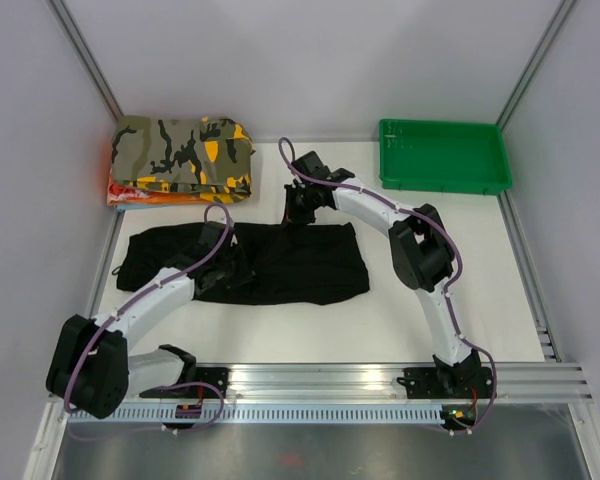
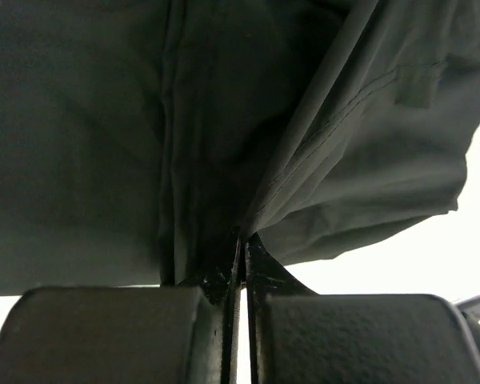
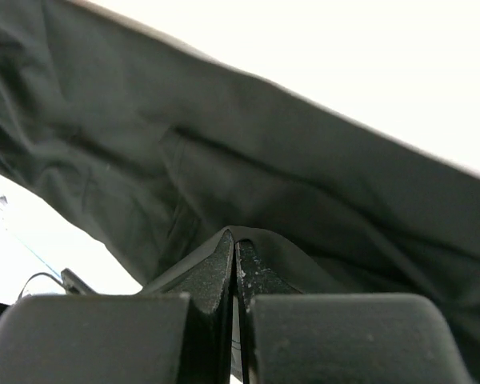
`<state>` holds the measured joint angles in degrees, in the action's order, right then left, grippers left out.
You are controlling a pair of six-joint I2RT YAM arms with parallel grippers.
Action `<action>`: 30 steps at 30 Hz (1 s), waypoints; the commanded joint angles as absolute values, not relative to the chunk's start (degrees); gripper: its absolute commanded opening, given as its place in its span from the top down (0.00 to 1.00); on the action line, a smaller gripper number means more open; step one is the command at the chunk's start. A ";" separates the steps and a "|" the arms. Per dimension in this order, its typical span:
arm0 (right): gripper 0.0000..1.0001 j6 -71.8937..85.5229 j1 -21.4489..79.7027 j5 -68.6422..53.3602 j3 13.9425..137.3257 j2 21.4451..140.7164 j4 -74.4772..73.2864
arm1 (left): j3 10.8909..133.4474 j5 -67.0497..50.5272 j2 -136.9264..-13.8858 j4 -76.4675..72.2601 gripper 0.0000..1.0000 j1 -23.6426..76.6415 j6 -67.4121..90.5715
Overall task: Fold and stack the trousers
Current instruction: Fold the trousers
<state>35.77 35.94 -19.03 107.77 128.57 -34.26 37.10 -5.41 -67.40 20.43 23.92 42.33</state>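
**Both pinches set on the black trousers**

On the white table (image 1: 310,335), the trousers (image 1: 310,265) lie as a wide black band across the middle, just in front of the folded camouflage garment (image 1: 185,160). Our left gripper (image 2: 238,250) is clamped on a ridge of cloth near the band's middle, and our right gripper (image 3: 234,242) is clamped on its far edge. We judge the fold goes best if both lift level and together, without dragging. The fabric is thin, matte and limp, with raised seams.
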 commanded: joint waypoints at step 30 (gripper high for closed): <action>0.38 36.46 36.56 -16.18 85.19 109.70 -16.88 | 47.98 7.30 -71.55 25.75 0.12 22.85 34.72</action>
